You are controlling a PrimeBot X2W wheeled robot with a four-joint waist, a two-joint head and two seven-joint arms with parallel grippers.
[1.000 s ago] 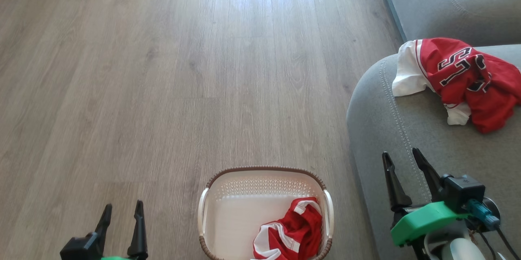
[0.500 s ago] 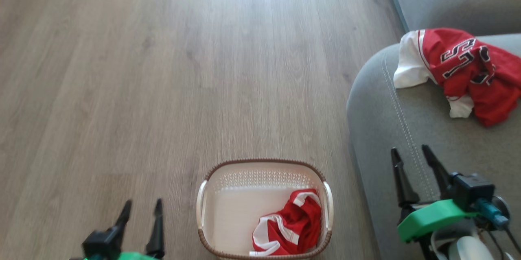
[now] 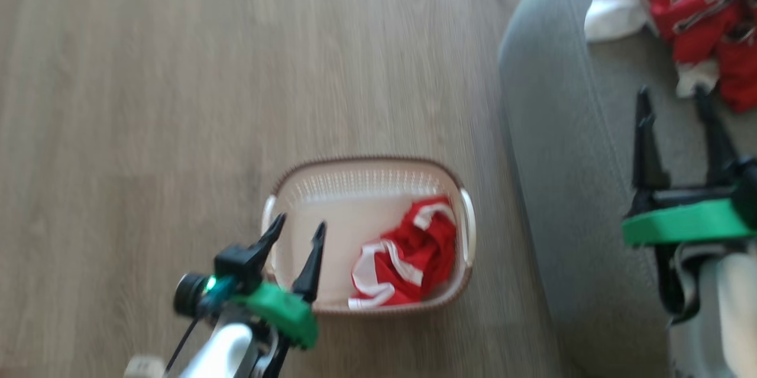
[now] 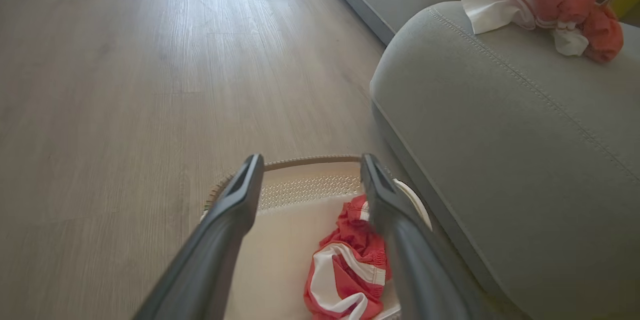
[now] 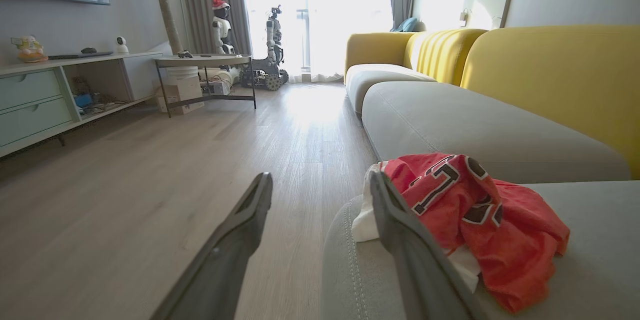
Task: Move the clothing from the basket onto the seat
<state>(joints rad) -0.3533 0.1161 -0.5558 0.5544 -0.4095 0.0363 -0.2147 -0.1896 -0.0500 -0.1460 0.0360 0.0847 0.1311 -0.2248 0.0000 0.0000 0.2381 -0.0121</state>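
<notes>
A cream basket (image 3: 366,180) with a brown rim stands on the wood floor beside the grey seat (image 3: 562,189). Crumpled red-and-white shorts (image 3: 408,257) lie in its right half, also seen in the left wrist view (image 4: 345,272). A red jersey (image 3: 701,2) with numerals lies on the seat, and the right wrist view shows this jersey (image 5: 475,210) close ahead. My left gripper (image 3: 298,230) is open, hovering over the basket's left rim with nothing between its fingers. My right gripper (image 3: 674,97) is open above the seat, just short of the jersey.
The seat's rounded edge (image 4: 400,59) stands close to the basket's right side. In the right wrist view a yellow sofa back (image 5: 550,69), a low table (image 5: 205,62), a cabinet (image 5: 60,94) and other robots (image 5: 272,49) by the window lie farther off.
The head camera has tilted down, shifting the whole picture. My left gripper has moved from the lower left toward the basket's left rim. Both grippers stay open.
</notes>
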